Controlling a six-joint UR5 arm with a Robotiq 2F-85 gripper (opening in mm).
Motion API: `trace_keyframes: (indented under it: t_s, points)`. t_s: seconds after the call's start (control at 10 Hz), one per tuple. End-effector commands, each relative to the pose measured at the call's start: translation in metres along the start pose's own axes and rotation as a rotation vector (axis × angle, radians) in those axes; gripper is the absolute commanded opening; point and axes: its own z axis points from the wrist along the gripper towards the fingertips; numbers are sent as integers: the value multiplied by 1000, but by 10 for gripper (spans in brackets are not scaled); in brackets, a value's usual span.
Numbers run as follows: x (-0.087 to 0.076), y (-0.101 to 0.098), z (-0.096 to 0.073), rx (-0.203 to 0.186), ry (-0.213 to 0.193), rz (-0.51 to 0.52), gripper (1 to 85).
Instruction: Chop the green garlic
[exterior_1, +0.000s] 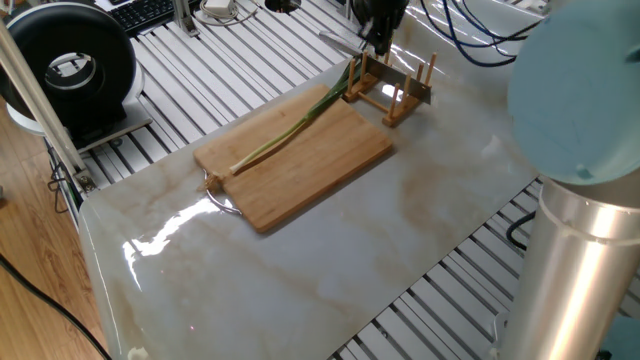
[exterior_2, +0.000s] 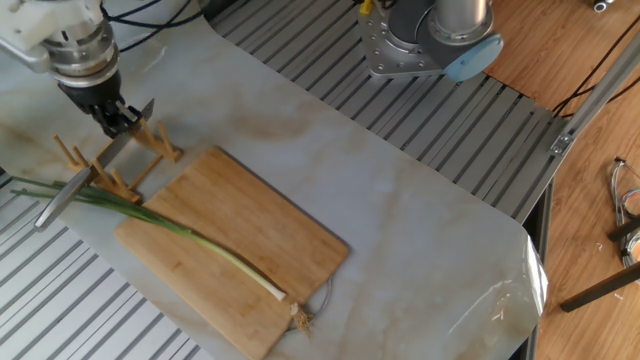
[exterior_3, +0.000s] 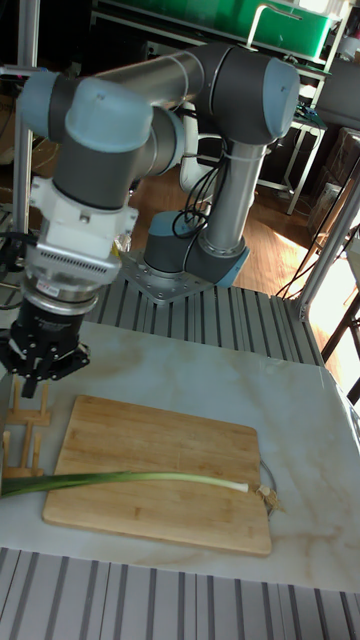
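The green garlic (exterior_1: 290, 130) lies whole along the wooden board (exterior_1: 320, 170), white end near the board's handle, green leaves reaching past the far edge toward the wooden rack (exterior_1: 395, 100). Both show again as garlic (exterior_2: 190, 237) (exterior_3: 130, 481) on the board (exterior_2: 250, 230) (exterior_3: 160, 440). A knife (exterior_2: 70, 190) rests slanted in the rack (exterior_2: 75, 155), its silver end (exterior_1: 338, 39) sticking out. My gripper (exterior_2: 118, 122) (exterior_1: 378, 45) (exterior_3: 38, 378) hangs just over the rack, fingers pinched together above the knife's upper edge.
A black round device (exterior_1: 70, 65) and a keyboard (exterior_1: 150, 12) sit beyond the table's far left. The arm's base (exterior_2: 430, 35) stands on the slatted frame. The arm's big joint (exterior_1: 580, 150) fills the right of one fixed view. Blue cables trail behind the rack.
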Motion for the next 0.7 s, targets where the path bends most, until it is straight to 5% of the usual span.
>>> trace_keyframes:
  t_s: [0.0, 0.3, 0.6]
  points:
    - [-15, 44, -27, -75, -34, 52, 13]
    - [-25, 80, -42, -130, -52, 87, 13]
    - [-30, 95, -49, -128, -37, 128, 13]
